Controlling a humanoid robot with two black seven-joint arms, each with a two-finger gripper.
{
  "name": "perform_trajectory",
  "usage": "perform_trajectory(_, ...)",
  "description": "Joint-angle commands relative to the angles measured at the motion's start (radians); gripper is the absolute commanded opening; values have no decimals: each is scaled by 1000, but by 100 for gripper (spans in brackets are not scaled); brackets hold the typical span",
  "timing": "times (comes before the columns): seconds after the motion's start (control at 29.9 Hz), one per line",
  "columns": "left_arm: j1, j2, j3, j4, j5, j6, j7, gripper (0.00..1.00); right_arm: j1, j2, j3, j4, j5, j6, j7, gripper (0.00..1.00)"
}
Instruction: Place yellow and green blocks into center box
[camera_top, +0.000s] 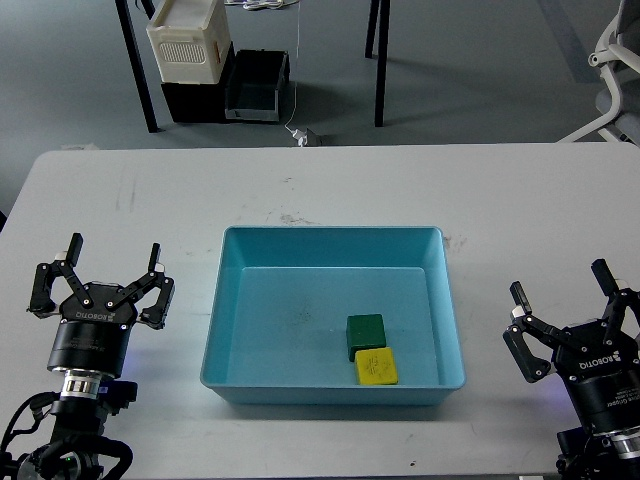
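- Blocks first: both cubes already lie inside the light-blue tray, so by my judgement the placing step is done and only a check or a retreat is left.
- Left gripper (112, 272), at the left edge of the white table (130, 200), stands with its fingers spread apart and nothing between them; it is well apart from the tray and holds no block.
- Light-blue tray (330, 238), the center box, sits in the middle of the table between the two arms; it is shallow, with sloped walls and a rim, and its floor is bare apart from the two cubes.
- Green block (365, 333) rests flat on the tray floor, right of center and toward the near wall; it is a small dark green cube, far smaller than the tray.
- Yellow block (377, 366) lies just in front of the green one, touching or nearly touching it, close to the near wall; it is bright yellow, of like size, with faint marks on its top face.
- Right gripper (562, 282), at the right edge of the table, also has its fingers apart and empty, well clear of the tray.
- Next move, as I judge it: no further grasp is called for; the arms need only keep away from the tray so as not to nudge it or the cubes.
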Motion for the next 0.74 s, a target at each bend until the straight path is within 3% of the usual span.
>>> perform_trajectory(0.0, 2, 0, 2, 0, -4, 0, 9, 100, -9, -6, -16, 0, -1, 0, 0, 100)
perform_trajectory(0.7, -2, 0, 5, -5, -7, 0, -7, 100, 1, 4, -7, 0, -7, 0, 18, 100)
